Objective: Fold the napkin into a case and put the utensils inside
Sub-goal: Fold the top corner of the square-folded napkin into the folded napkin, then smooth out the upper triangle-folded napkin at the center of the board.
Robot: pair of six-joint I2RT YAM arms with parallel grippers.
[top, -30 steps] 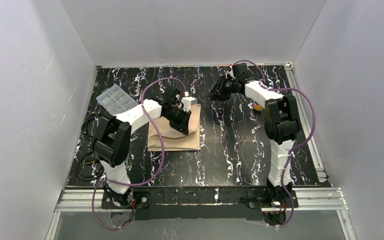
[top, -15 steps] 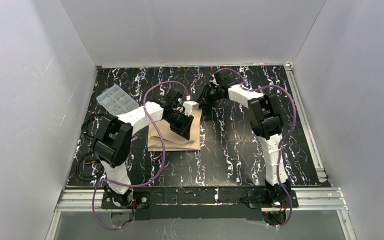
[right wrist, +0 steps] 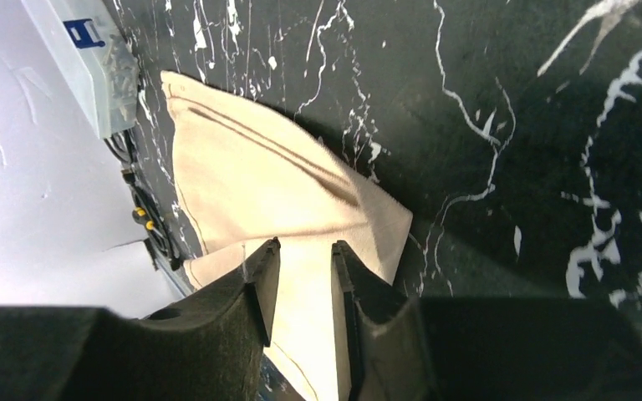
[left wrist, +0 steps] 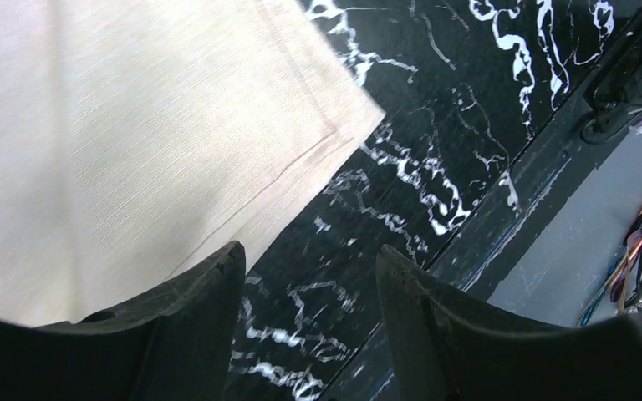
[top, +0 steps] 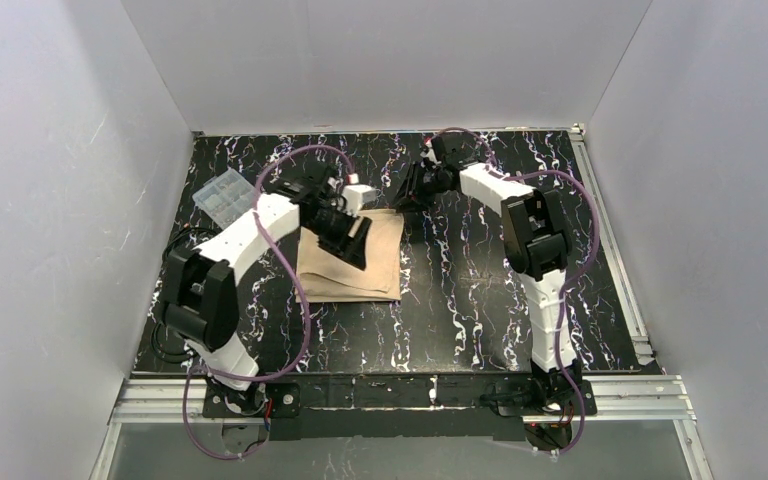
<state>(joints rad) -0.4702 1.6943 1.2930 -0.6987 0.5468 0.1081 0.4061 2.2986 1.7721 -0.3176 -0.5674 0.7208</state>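
— Now that the left claw (top: 353, 242) has let go, where's the napkin (top: 360, 270)?
— From above: lying folded and flat on the marbled table (top: 460, 300). The right claw (top: 405, 198) has swung in to its far corner, so another fold looks due.
— Left wrist?
— Jaws wide, nothing between; woven beige napkin (left wrist: 117, 125), stitched hem, crisp corner.
— Right wrist?
— Jaws narrow over the napkin (right wrist: 259, 184), soft, layered; pinching or not, can't tell.

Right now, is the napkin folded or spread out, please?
Folded: the napkin shows overlapping layers in the right wrist view.
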